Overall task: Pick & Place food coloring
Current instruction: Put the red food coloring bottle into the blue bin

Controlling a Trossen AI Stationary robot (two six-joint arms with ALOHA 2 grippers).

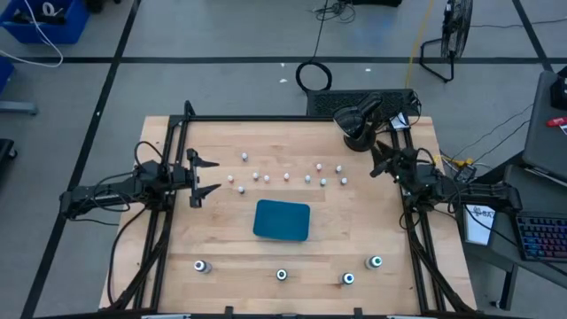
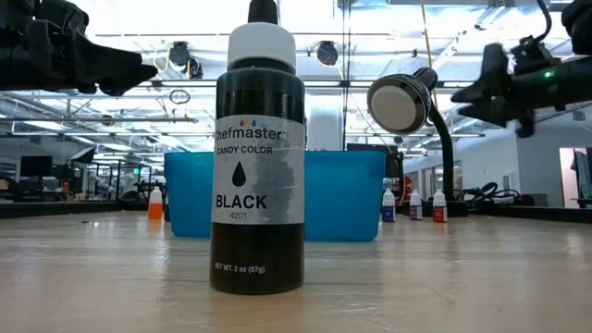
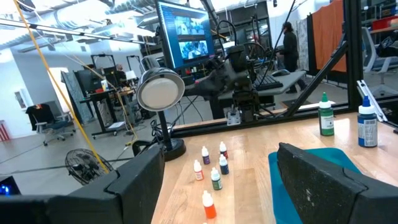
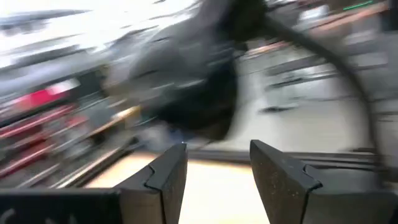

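The left hand [image 1: 205, 177] is held wide apart and empty above the bench's [image 1: 221, 230] left side. On the pale wooden bench, tiny food coloring bottles [image 1: 287, 175] are strewn in a loose row behind the teal tray [image 1: 282, 220], with four bigger bottles [image 1: 282, 275] near the front edge; one [image 2: 258, 157] is labelled "Chefmaster Candy Color BLACK 4201". A round lamp [image 2: 400, 104] is seen behind. The right hand [image 1: 379, 165] is parted, empty, at the right edge.

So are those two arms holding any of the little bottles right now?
No, nothing is held. The left gripper and the right gripper both hang above the table with open, empty jaws, and the food coloring bottles stand untouched.
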